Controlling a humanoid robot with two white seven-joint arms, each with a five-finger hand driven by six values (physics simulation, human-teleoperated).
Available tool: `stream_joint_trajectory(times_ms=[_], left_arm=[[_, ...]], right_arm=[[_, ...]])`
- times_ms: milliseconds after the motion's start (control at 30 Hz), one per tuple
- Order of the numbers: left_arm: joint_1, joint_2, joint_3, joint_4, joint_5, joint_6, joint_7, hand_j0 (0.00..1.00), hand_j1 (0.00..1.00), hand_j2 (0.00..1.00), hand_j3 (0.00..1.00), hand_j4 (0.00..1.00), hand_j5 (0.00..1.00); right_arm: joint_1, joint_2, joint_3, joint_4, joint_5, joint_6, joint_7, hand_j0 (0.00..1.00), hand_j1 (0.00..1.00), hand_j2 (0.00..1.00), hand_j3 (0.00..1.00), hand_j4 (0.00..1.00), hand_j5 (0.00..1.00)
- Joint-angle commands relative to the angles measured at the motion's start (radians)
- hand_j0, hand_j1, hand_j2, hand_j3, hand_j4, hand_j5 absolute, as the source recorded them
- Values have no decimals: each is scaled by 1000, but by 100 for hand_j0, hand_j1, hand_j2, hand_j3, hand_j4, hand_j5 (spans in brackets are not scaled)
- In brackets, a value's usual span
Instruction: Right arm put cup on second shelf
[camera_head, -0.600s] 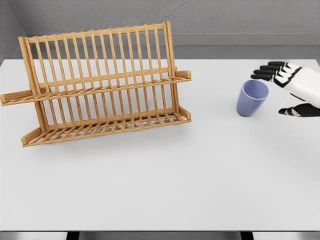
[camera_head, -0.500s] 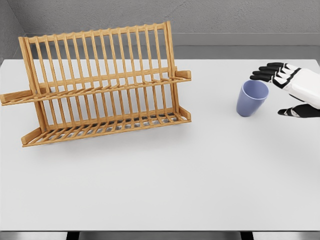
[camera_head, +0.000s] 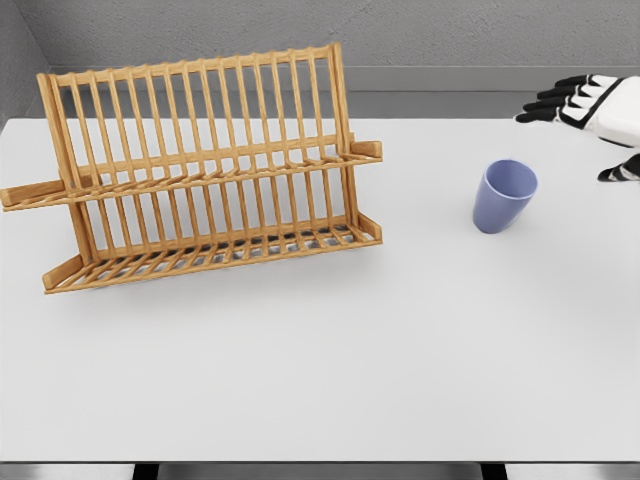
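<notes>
1. My right hand (camera_head: 598, 110) has lifted up and away from the cup (camera_head: 504, 195) since a moment ago, when it hovered just beside the rim; it now hangs above and to the right of the cup, well apart from it, at the picture's right edge.
2. My fingers (camera_head: 550, 103) are spread and relaxed, black tips pointing left, thumb lower at the edge, holding nothing.
3. The blue cup stands upright on the white table (camera_head: 330, 360), mouth open upward and leaning slightly, in the same spot as before.
4. The wooden dish rack (camera_head: 205, 170) stands to the left of the cup, well apart from it, with two slatted tiers and a tall slatted back; both tiers show nothing on them.
5. The cup rests on the table, not on either shelf of the rack.
6. My left arm does not show in the view.
</notes>
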Motion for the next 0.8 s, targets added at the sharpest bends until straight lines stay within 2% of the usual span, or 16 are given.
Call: stream_joint_trajectory(times_ms=[0, 33, 167, 233, 300, 367, 433, 500, 767], left_arm=[[0, 0, 0, 0, 0, -1, 0, 100, 100, 100, 100, 100, 100], [0, 0, 0, 0, 0, 0, 0, 100, 100, 100, 100, 100, 100], [0, 0, 0, 0, 0, 0, 0, 100, 100, 100, 100, 100, 100], [0, 0, 0, 0, 0, 0, 0, 100, 100, 100, 100, 100, 100], [0, 0, 0, 0, 0, 0, 0, 100, 100, 100, 100, 100, 100], [0, 0, 0, 0, 0, 0, 0, 100, 100, 100, 100, 100, 100], [0, 0, 0, 0, 0, 0, 0, 100, 100, 100, 100, 100, 100], [0, 0, 0, 0, 0, 0, 0, 100, 100, 100, 100, 100, 100], [0, 0, 0, 0, 0, 0, 0, 100, 100, 100, 100, 100, 100]], right_arm=[[-9, 77, 173, 121, 3, -1, 45, 100, 100, 100, 100, 100, 100], [-38, 89, 201, 156, 3, -1, 45, 100, 100, 100, 100, 100, 100], [-63, 111, 204, 242, 4, -1, 45, 100, 100, 100, 100, 100, 100], [-83, 114, 205, 262, 6, -1, 45, 100, 100, 100, 100, 100, 100], [-112, 146, 207, 291, 7, -1, 45, 100, 100, 100, 100, 100, 100], [-157, 157, 262, 310, 9, -1, 45, 100, 100, 100, 100, 100, 100], [-196, 195, 299, 351, 12, -1, 45, 100, 100, 100, 100, 100, 100], [-224, 215, 330, 392, 53, -1, 45, 100, 100, 100, 100, 100, 100], [-233, 215, 347, 406, 111, -1, 45, 100, 100, 100, 100, 100, 100]])
